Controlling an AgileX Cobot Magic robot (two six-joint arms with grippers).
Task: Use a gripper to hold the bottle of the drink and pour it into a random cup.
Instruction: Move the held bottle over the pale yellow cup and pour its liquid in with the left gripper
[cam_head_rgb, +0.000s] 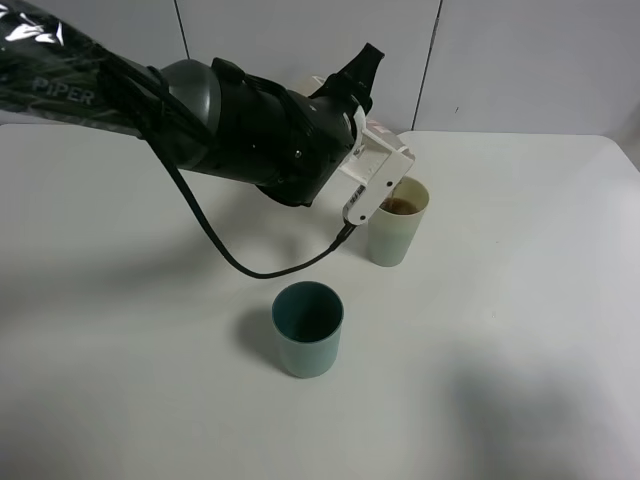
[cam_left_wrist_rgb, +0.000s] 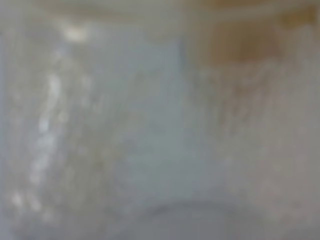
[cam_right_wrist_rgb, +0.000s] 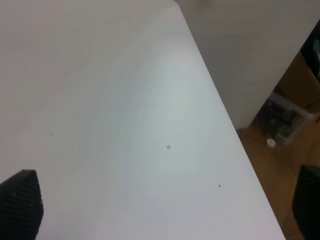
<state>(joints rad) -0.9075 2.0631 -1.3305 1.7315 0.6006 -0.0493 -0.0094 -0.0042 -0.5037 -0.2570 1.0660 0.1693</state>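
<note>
Left wrist view is filling with blurred clear plastic: the bottle of the drink (cam_left_wrist_rgb: 150, 130), brown liquid (cam_left_wrist_rgb: 240, 45) showing through it, with the left gripper (cam_head_rgb: 380, 172) clamping it and its fingers hidden. In the exterior high view that white claw is tilting just over the rim of the pale yellow-green cup (cam_head_rgb: 393, 238), which is holding brown drink. A teal cup (cam_head_rgb: 308, 330) is standing apart on the white table (cam_head_rgb: 520, 320). The right gripper (cam_right_wrist_rgb: 165, 205) is hanging above the table, fingers (cam_right_wrist_rgb: 20, 205) spread wide.
</note>
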